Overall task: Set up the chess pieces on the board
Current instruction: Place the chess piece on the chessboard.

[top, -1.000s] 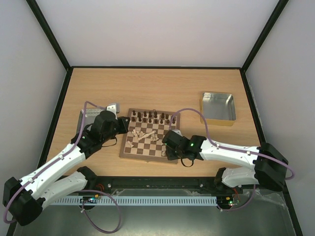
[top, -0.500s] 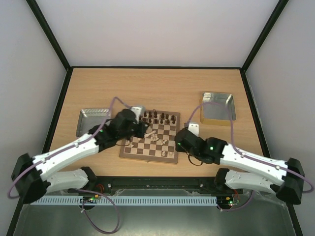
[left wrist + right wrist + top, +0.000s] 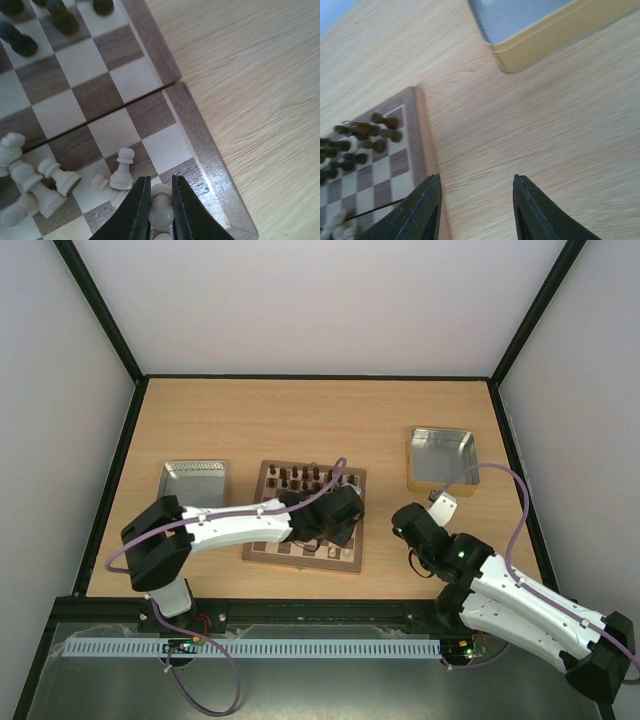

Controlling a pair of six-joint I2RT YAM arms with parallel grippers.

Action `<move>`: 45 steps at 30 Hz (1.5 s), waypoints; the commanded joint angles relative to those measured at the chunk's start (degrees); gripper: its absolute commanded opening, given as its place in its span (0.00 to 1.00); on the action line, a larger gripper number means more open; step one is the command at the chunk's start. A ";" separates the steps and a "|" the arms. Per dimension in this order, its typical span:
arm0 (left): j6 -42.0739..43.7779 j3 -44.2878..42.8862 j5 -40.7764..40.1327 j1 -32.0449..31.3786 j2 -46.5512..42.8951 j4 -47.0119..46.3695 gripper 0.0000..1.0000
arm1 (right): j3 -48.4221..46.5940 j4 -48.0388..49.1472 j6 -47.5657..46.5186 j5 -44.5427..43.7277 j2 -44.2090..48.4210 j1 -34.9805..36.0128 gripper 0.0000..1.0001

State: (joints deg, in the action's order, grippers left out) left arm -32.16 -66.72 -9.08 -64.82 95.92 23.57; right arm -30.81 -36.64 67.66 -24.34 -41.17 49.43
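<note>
The left gripper is closed to a narrow gap on a small cream wooden chess piece, which is clamped between the two dark fingers. The lower end of the piece is cut off at the frame edge, so whether it touches anything cannot be told. Beneath the fingers lies the square wooden chessboard with dark brown and cream squares and a brown border, and the held piece is placed over the squares next to one of its corners. Just to the left of the fingertips a cream pawn is seen standing upright. Further left a cluster of toppled cream chessmen is spread across the squares. Ahead of the gripper, towards the far side of the board, dark brown chessmen are ranged upright.

The right gripper is held partly open with nothing between its jaws, above the bare light wooden tabletop. The chessboard's edge is found ahead and to its left, apart from the fingers. A shiny square metal tray with a yellowish outer wall is set ahead and to its right. A second shiny metal tray is seen from above beyond the board's opposite side, well apart from both grippers.
</note>
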 commanded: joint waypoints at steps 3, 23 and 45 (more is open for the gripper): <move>-4.00 -3.95 -3.27 -3.52 5.28 3.33 0.10 | 6.02 2.69 1.71 -0.93 4.85 -2.71 0.40; -1.79 -9.93 -4.12 -5.56 14.04 9.69 0.11 | 8.65 2.63 1.60 -0.81 8.62 -2.81 0.40; -1.15 -11.70 -4.03 -4.80 13.29 9.69 0.28 | 8.62 3.12 1.29 -0.10 9.59 -2.80 0.43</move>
State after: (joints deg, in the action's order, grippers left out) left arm -33.78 -76.20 -13.08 -70.06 109.71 32.03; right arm -22.61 -33.98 68.18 -22.61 -32.47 46.83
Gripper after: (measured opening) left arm 0.265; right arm 0.425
